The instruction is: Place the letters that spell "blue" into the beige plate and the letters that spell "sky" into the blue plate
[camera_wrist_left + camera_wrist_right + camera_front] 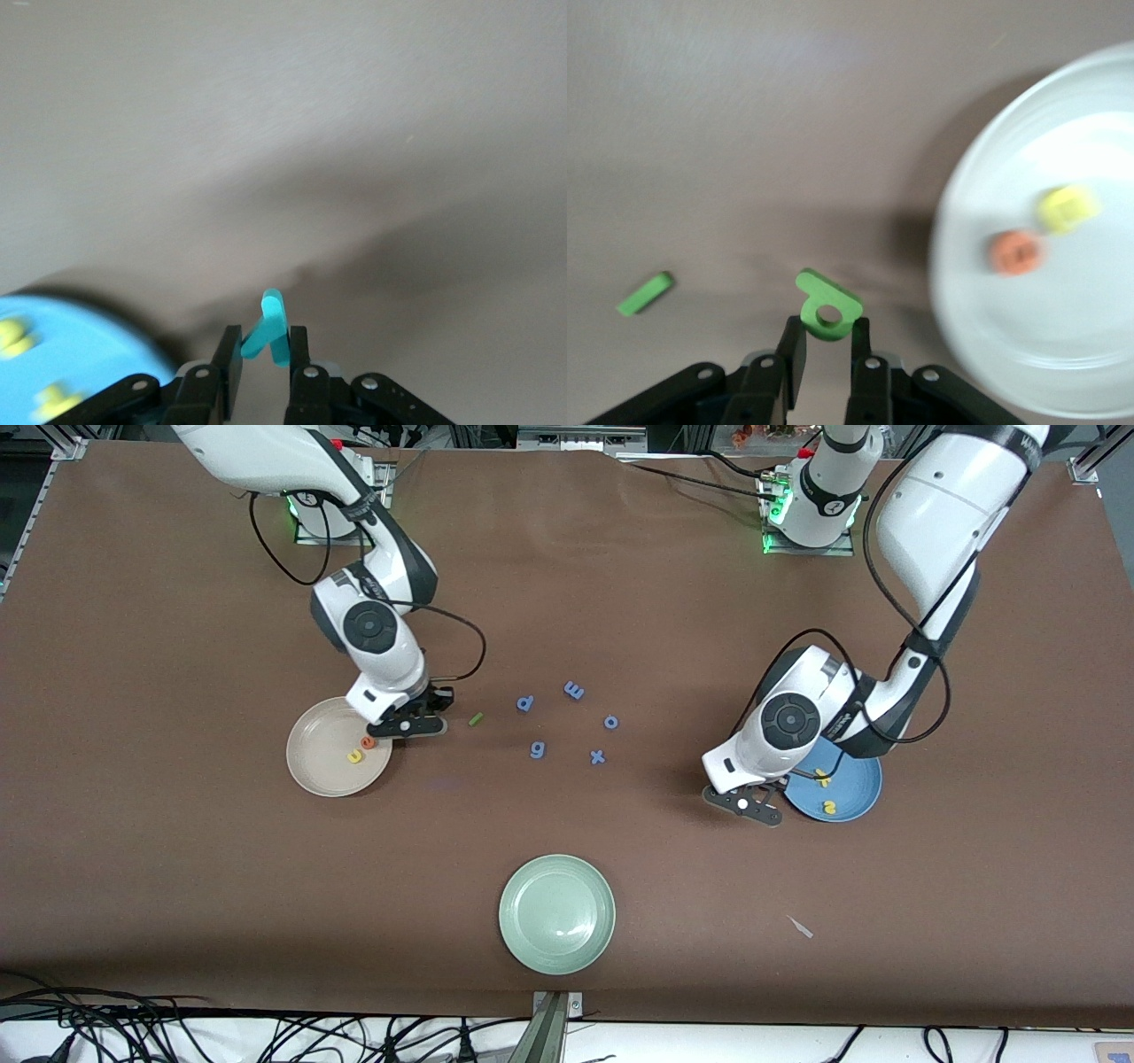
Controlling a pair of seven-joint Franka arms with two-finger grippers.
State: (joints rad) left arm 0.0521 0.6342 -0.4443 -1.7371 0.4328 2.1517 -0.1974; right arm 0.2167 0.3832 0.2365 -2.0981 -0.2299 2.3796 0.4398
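The green b (827, 307), pinched in the right claw (827, 350), has the beige plate (970, 292) just beside it, while the left claw (263, 361) pinches the teal y (269, 329) beside the blue plate (89, 341).

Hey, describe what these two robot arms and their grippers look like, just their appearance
Both arms have glossy white shells with dark grey-black joint bands and a round dark disc on the wrist housing. Loose black cables loop along each. The bases glow green, with a red part beside them. The left gripper and right gripper are black, two-fingered, with silver screw heads.
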